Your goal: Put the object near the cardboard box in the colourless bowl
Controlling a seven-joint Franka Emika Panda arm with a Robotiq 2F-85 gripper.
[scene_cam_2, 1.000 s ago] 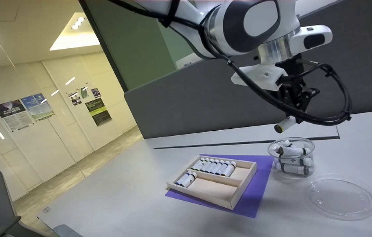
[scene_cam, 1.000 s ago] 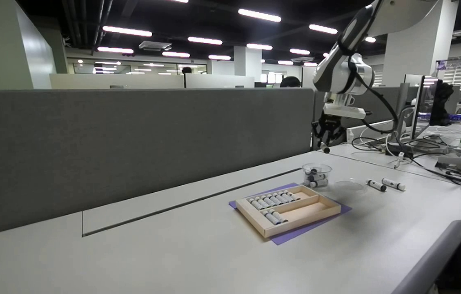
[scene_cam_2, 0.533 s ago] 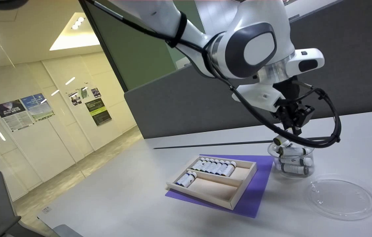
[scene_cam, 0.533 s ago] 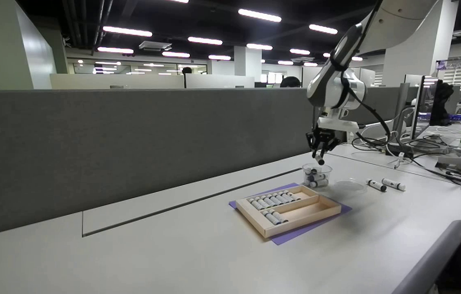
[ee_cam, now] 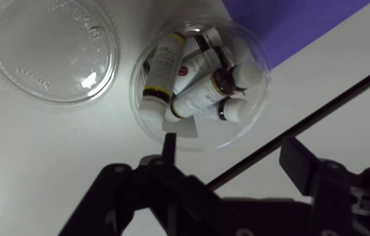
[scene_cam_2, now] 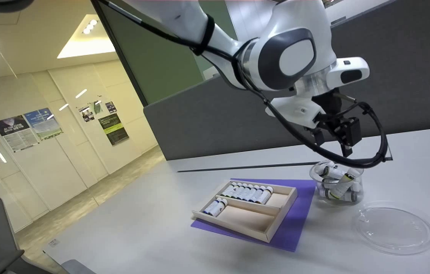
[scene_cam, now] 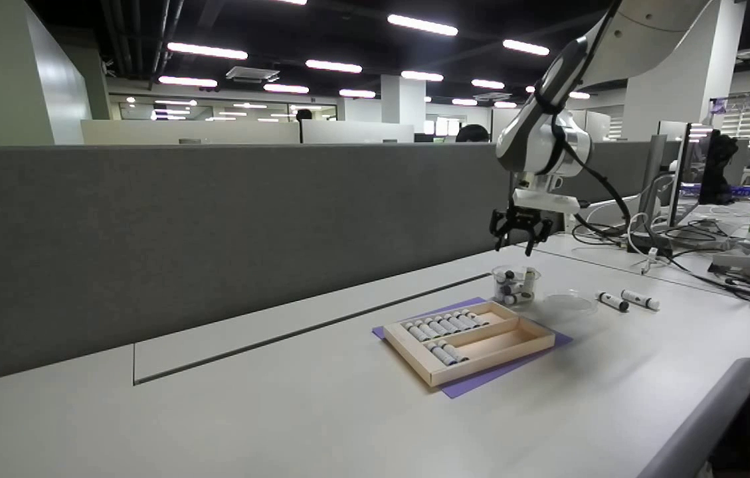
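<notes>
My gripper (ee_cam: 229, 137) stands open above the colourless bowl (ee_cam: 222, 143), nothing between its fingers. In both exterior views the gripper (scene_cam: 513, 249) is a little higher than the bowl's rim; a cable partly covers it in an exterior view (scene_cam_2: 333, 148). The clear round bowl (scene_cam_2: 312, 176) holds several white tubes with dark bands. On top of them a yellow-banded tube (ee_cam: 163, 68) leans at a slant, also seen as the tilted tube (scene_cam_2: 342, 185) against the bowl's wall. Close by lies the cardboard box (scene_cam_2: 245, 219), a shallow tan tray with tubes in both compartments.
A clear lid (scene_cam_2: 394, 228) lies flat beside the bowl. The tray rests on a purple sheet (scene_cam_2: 302, 213). Two more tubes, one dark-capped (scene_cam: 612, 301) and one white-capped (scene_cam: 640, 299), lie past the lid. A grey partition (scene_cam: 228, 245) runs along the table's back.
The gripper came down over the bowl holding the yellow-banded tube, then opened. That tube dropped from its fingers and now leans inside the bowl; the tubes there shifted.
</notes>
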